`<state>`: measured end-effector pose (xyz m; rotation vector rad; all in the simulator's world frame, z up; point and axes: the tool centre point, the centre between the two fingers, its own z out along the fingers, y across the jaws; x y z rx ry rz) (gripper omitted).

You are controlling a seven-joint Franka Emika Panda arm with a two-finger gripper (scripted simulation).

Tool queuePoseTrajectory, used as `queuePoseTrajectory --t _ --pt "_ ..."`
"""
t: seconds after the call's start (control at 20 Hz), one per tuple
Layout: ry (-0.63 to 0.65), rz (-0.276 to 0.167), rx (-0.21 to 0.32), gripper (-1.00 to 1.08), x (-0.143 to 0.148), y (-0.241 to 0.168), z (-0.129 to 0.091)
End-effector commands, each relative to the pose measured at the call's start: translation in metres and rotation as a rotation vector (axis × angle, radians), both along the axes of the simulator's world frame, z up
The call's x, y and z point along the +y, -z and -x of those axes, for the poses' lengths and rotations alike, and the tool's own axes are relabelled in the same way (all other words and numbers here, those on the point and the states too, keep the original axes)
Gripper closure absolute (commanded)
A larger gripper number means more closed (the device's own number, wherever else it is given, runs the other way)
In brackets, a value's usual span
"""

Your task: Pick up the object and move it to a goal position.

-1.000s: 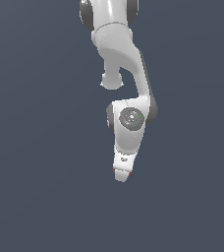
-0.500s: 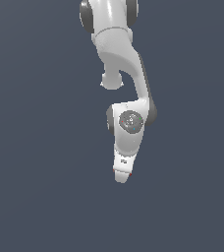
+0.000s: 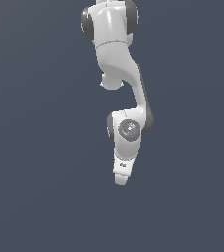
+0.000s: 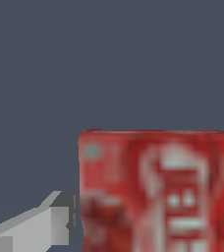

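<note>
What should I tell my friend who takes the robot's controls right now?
Gripper: one finger is pressed against the side of the red block; the other finger is out of view, so a full grip cannot be confirmed.
Block: at the gripper's tip, only a red sliver in the exterior view.
Done: gripper has reached the block.
Left: carry it to the goal, which no picture shows.

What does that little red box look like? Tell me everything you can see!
The red box is a blocky carton with flat sides and a straight top edge. Its face carries blurry white label markings, too fuzzy to read. In the wrist view it fills much of the picture, with one grey finger of the gripper right against its side. In the exterior view only a tiny red sliver peeks out beside the white gripper. Nothing shows beneath it, just plain dark grey background.
</note>
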<state>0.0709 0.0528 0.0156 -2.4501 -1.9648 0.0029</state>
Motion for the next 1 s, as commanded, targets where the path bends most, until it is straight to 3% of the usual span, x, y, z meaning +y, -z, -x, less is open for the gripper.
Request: queuePoseTrajectory --t 0.0,0.05,0.95 --pt "0.000 0.000 -0.002 -0.92 0.0002 0.0004 -0.0013" --pt "0.000 0.000 -0.002 1.08 0.0002 0.0004 -0.0013" --pt "0.000 0.000 -0.002 1.08 -0.0015 -0.0067 0.0057"
